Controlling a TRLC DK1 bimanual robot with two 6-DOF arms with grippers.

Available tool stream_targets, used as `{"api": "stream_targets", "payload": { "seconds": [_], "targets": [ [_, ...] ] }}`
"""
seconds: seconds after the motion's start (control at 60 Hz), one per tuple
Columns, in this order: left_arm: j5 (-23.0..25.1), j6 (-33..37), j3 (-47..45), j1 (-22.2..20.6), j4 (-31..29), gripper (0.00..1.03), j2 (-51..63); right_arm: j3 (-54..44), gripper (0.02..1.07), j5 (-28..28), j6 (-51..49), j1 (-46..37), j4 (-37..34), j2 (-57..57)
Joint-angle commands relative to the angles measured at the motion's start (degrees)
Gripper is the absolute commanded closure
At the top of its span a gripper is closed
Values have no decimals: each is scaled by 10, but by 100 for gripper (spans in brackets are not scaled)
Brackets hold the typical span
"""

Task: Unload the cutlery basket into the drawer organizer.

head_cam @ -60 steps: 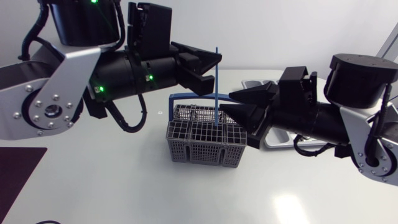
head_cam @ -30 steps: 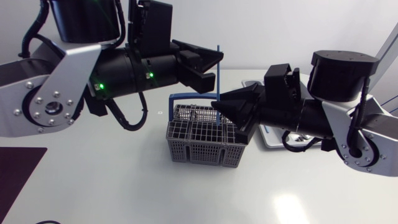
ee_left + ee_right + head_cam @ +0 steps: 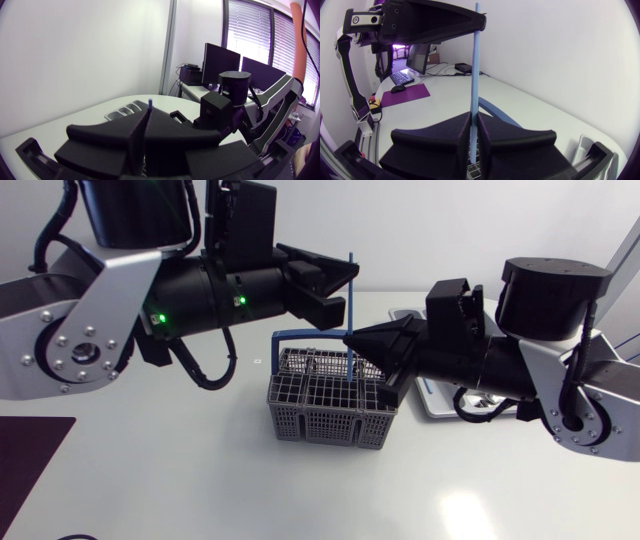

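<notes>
Right claw [image 3: 350, 341] and left claw [image 3: 346, 279] both pinch the blue stick [image 3: 350, 310], standing up over the basket [image 3: 300, 420]. Looks like a hand-over: left should let go, then right carries it to the organizer [image 3: 436, 406].

White table [image 3: 200, 480] — grey basket [image 3: 320, 418], organizer [image 3: 436, 406], dark mat [image 3: 30, 455] on it

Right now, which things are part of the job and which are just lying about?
Job: cutlery basket; blue utensil, pinched by left gripper and right gripper; drawer organizer.
Lying about: dark mat.
</notes>
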Motion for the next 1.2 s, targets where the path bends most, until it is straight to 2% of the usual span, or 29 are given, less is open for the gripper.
{"api": "stream_targets", "payload": {
  "seconds": [0.0, 0.067, 0.167, 0.183, 0.3, 0.517, 0.75, 0.967, 1.183],
  "targets": [
    [1, -17, 12, 5, 5, 85, 9, 7, 101, -10, 1, 11, -5, 5],
    [1, -17, 12, 5, 5, 83, 8, 6, 101, -14, 0, 11, -11, 2],
    [1, -17, 15, 4, 5, 60, 7, 6, 101, -16, -1, 14, -20, 0],
    [1, -17, 16, 4, 5, 50, 5, 6, 101, -16, -1, 15, -22, -1],
    [0, -13, 19, 8, 3, 3, -2, 4, 101, -20, -2, 15, -38, -8],
    [-16, 17, 19, 38, -2, 4, -31, -9, 101, -29, -8, -16, -104, -87],
    [-23, 78, 7, 114, -25, 4, -51, -3, 101, -103, -4, -194, -170, -154],
    [-43, 126, -28, 158, -29, 4, -56, 17, 101, -97, -1, -284, -175, -91],
    [-50, 153, -54, 190, -40, 4, -58, 93, 101, -14, 9, -300, -169, 97]
  ]
}}
